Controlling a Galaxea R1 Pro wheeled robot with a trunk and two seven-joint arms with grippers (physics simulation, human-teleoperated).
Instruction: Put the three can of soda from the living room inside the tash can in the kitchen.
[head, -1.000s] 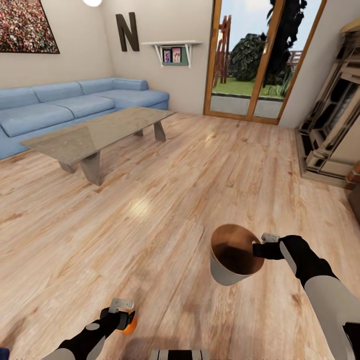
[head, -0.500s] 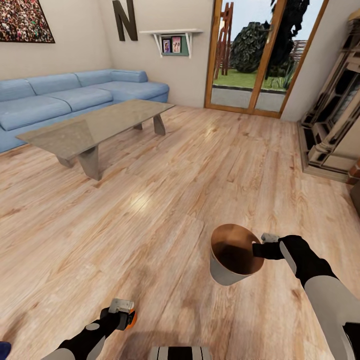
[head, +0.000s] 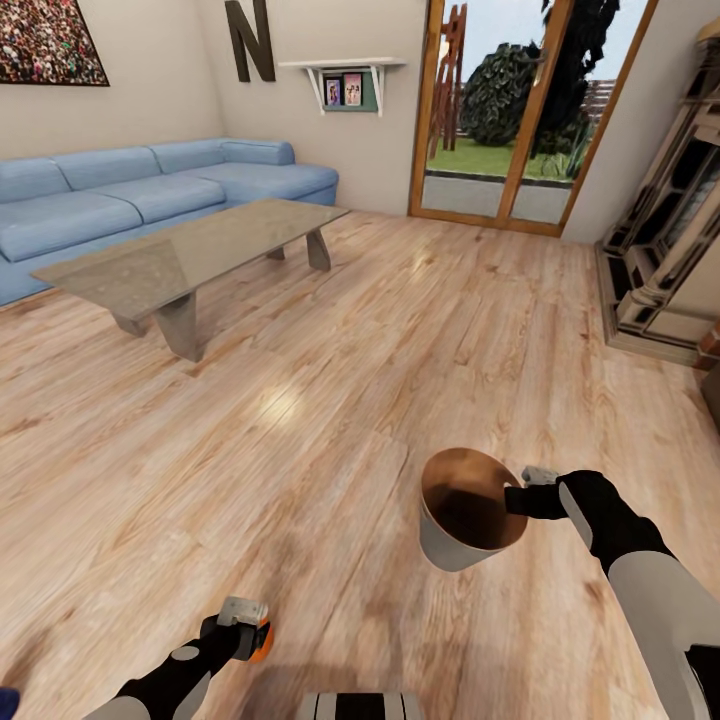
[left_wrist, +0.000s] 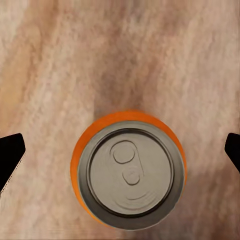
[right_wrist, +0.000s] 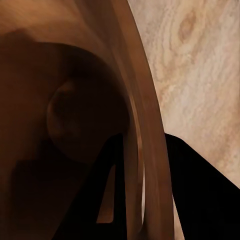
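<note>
Robot stood on open wood floor (head: 330, 400) in the living room, trash can in one gripper, orange can at the other.

Bare planks ran wide ahead; the glass coffee table (head: 190, 265) and blue sofa (head: 130, 200) bounded the far left, glass garden doors (head: 500, 110) the far end. The right gripper (head: 522, 497) was pinched on the rim of the tash can (head: 455, 545), one finger inside, one outside. The left gripper (left_wrist: 120, 150) was spread wide, fingers apart from the upright orange soda can (left_wrist: 129, 170) centred between them.
</note>
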